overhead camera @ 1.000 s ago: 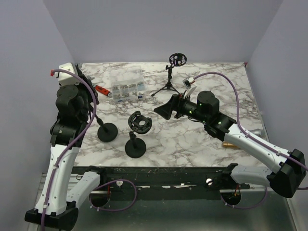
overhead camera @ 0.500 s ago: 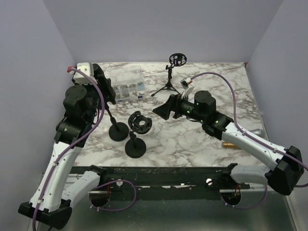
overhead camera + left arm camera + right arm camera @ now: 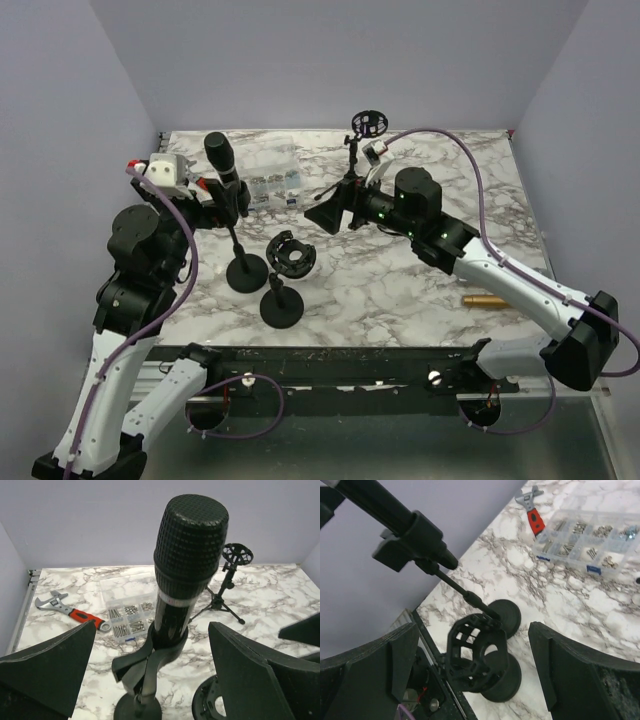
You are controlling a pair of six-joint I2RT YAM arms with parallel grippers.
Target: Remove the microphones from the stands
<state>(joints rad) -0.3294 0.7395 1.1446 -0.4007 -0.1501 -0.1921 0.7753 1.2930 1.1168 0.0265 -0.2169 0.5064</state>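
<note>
The black microphone point(image 3: 221, 158) point(image 3: 187, 555) stands upright in the clip point(image 3: 161, 650) of a thin stand with a round base point(image 3: 246, 272). My left gripper point(image 3: 226, 200) point(image 3: 150, 677) is open, one finger on each side of the clip and the lower microphone body, with gaps to both. My right gripper point(image 3: 327, 213) point(image 3: 470, 672) is open and empty over the table's middle, facing the ring mount point(image 3: 292, 253) point(image 3: 476, 650) of a second round-base stand point(image 3: 283, 307). In the right wrist view the microphone's clip point(image 3: 415, 535) shows at upper left.
A tripod stand point(image 3: 350, 180) point(image 3: 226, 582) with a ring mount point(image 3: 368, 122) stands at the back. A clear screw box point(image 3: 266, 181) point(image 3: 127, 611) point(image 3: 590, 540) and a red-handled wrench point(image 3: 75, 616) point(image 3: 533, 511) lie at back left. A gold cylinder point(image 3: 487, 299) lies on the right.
The left gripper went from shut to open and its fingers moved slightly right. The microphone stand's base shifted slightly right. The right arm moved toward the back left.
</note>
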